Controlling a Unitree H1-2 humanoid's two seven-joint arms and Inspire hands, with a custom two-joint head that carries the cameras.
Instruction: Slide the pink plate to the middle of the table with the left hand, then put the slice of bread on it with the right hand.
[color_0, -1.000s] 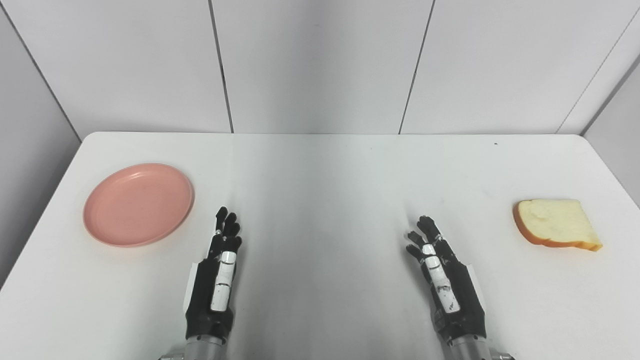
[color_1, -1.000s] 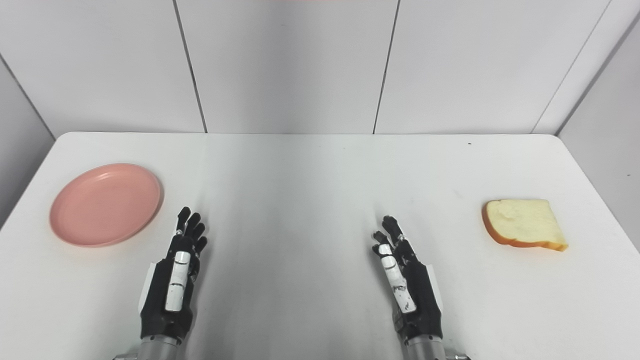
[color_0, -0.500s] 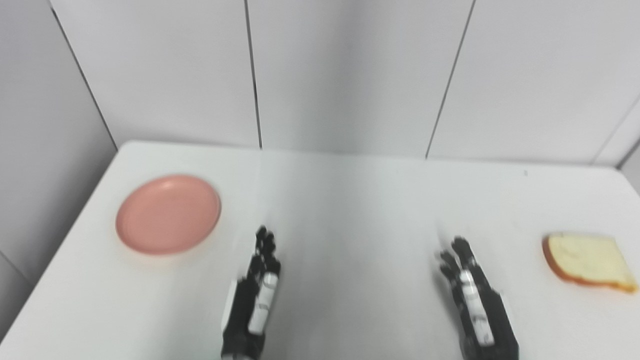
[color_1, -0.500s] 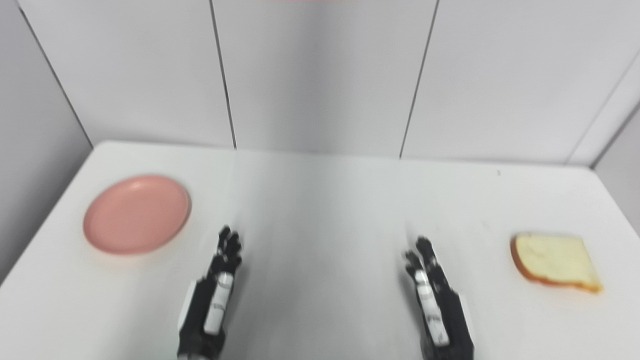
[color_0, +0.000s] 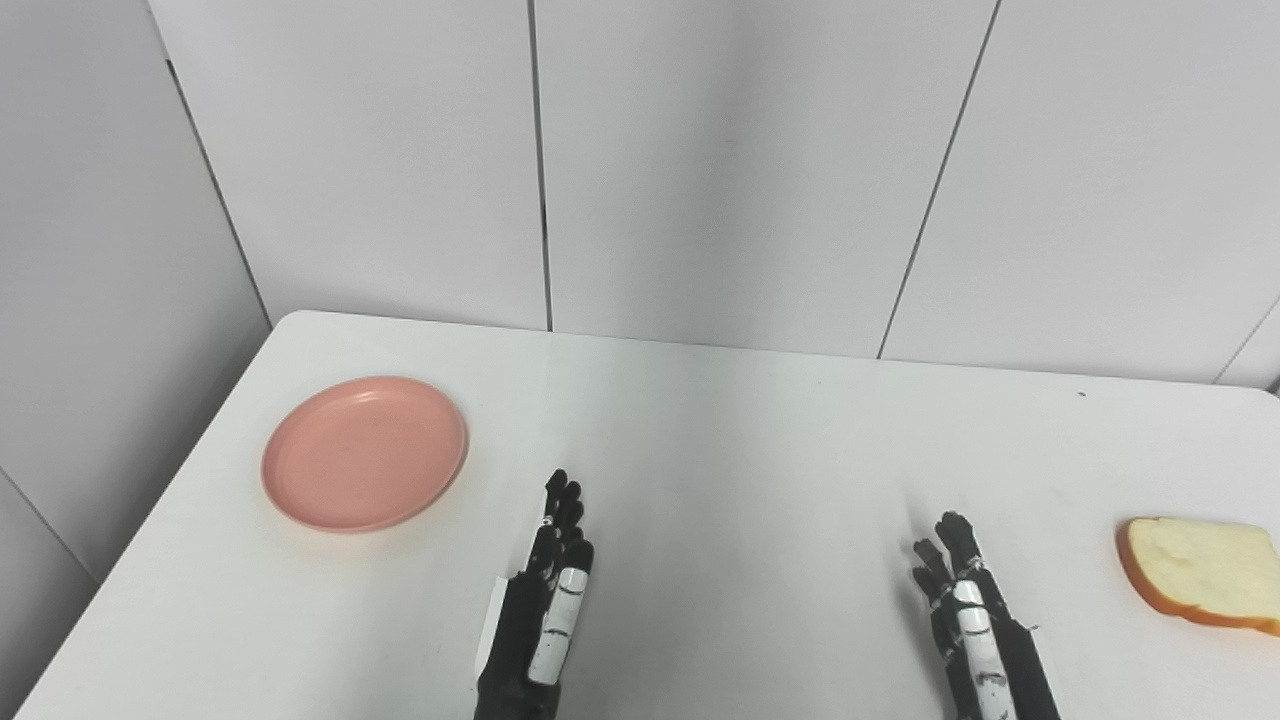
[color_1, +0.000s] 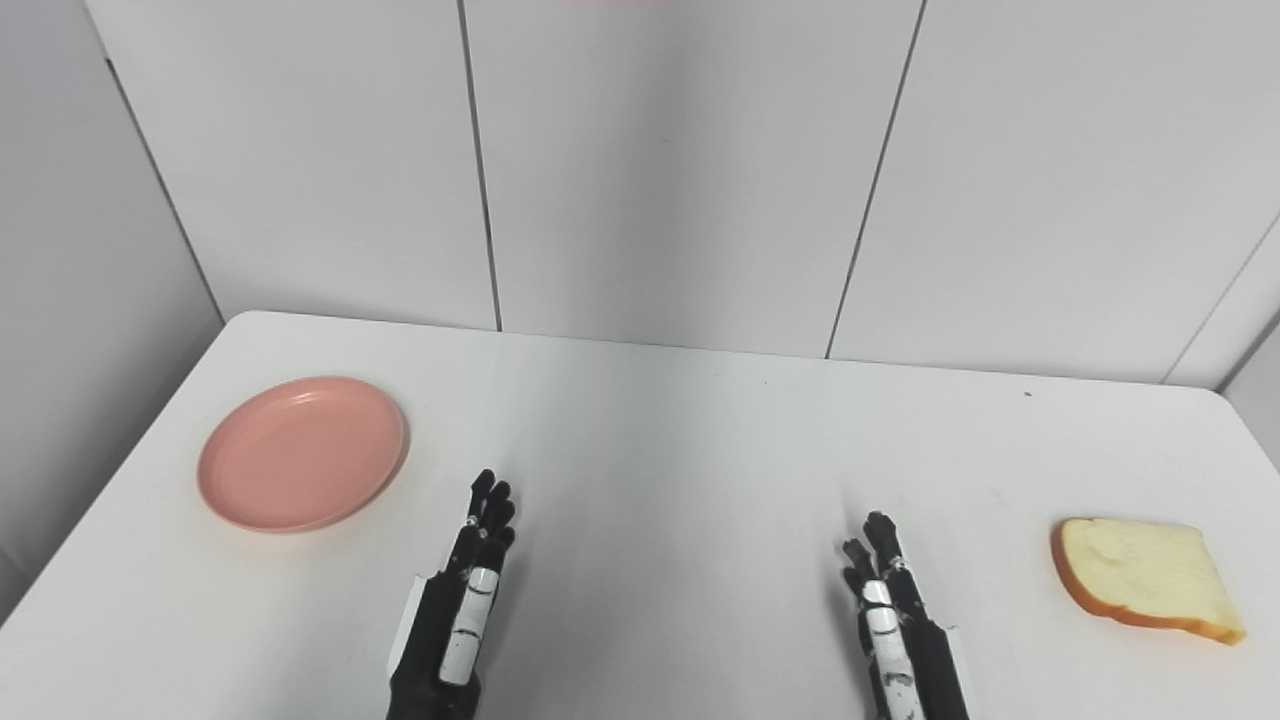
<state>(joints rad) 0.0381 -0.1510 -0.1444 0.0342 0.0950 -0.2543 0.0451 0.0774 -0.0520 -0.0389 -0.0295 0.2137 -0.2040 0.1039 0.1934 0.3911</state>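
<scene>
Step 1 has not begun: the left robot hand (color_0: 540, 620) and right robot hand (color_1: 900, 640) lie empty, fingers extended. Next, the left must reach the pink plate (color_0: 365, 452) and slide it toward the surface (color_0: 720, 450) middle; the bread (color_1: 1145, 580) waits.

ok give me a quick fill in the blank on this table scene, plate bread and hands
1. The pink plate lies on the ____ side of the table.
2. The slice of bread lies on the table, not on the ____.
3. The left hand and the right hand each hold ____.
4. The hand nearer the slice of bread is the ____ one.

Missing words: left; plate; nothing; right
</scene>
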